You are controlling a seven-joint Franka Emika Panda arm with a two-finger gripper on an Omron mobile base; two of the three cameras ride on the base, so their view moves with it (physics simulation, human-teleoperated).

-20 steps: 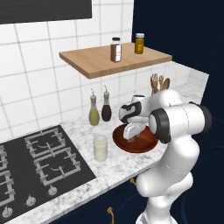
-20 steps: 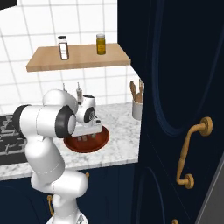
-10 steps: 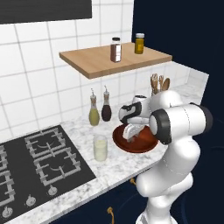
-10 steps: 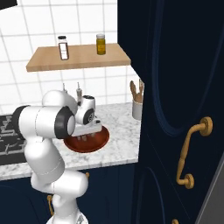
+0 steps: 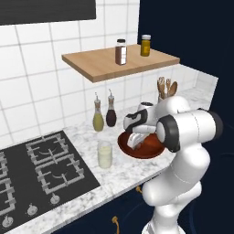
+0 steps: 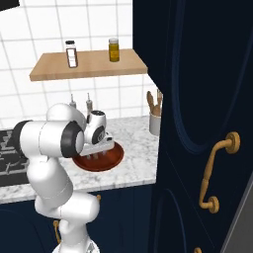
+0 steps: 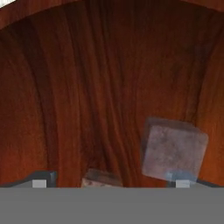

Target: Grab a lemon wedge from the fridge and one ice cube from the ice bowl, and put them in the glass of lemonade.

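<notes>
My gripper (image 5: pixel 135 140) reaches down into the wide reddish-brown ice bowl (image 5: pixel 150 147), which stands on the marble counter. In the hand view the gripper (image 7: pixel 111 181) is open, its fingertips (image 7: pixel 41 180) set wide apart just above the bowl's wooden floor (image 7: pixel 87 87). One ice cube (image 7: pixel 175 148) lies close to the right fingertip. A second ice cube (image 7: pixel 101 178) peeks up between the tips at the bottom edge. The glass of lemonade (image 5: pixel 104 154) stands left of the bowl. From the right, the gripper (image 6: pixel 97 152) hangs over the ice bowl (image 6: pixel 112 160). The lemon wedge and the fridge are out of view.
A black gas hob (image 5: pixel 41 173) lies left of the glass. Two slim bottles (image 5: pixel 104 116) stand by the tiled wall, a utensil pot (image 6: pixel 155 123) to the bowl's right. A wooden shelf (image 5: pixel 109 64) with two jars hangs overhead. Navy cabinets (image 6: pixel 197 123) with gold handles close the right side.
</notes>
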